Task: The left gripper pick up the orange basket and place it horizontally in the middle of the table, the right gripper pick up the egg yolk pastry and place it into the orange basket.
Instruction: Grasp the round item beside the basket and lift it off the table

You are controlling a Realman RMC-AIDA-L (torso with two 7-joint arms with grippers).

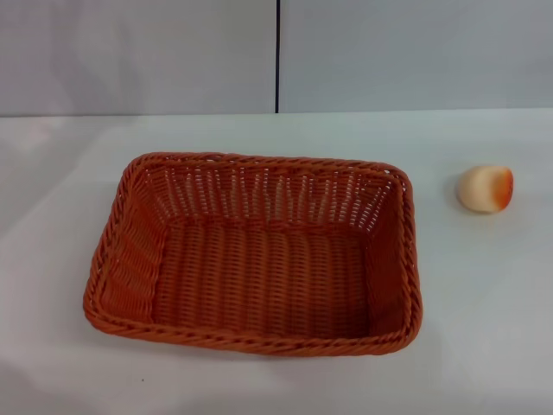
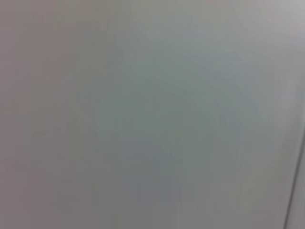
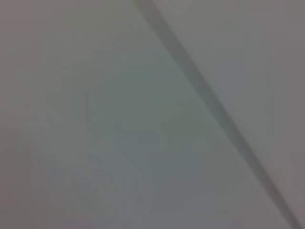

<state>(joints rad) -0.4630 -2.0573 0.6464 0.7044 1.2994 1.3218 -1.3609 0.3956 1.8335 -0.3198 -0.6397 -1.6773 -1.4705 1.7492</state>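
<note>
The orange basket [image 1: 259, 251] lies with its long side across the white table [image 1: 484, 328], a little left of the middle in the head view, and holds nothing. The egg yolk pastry [image 1: 485, 188], a pale round ball with an orange-red patch, rests on the table to the right of the basket, apart from it. Neither gripper shows in any view. Both wrist views take in only a plain pale surface.
A grey wall with a dark vertical seam [image 1: 277, 56] rises behind the table's far edge. Bare tabletop surrounds the basket on the left, the front and the right.
</note>
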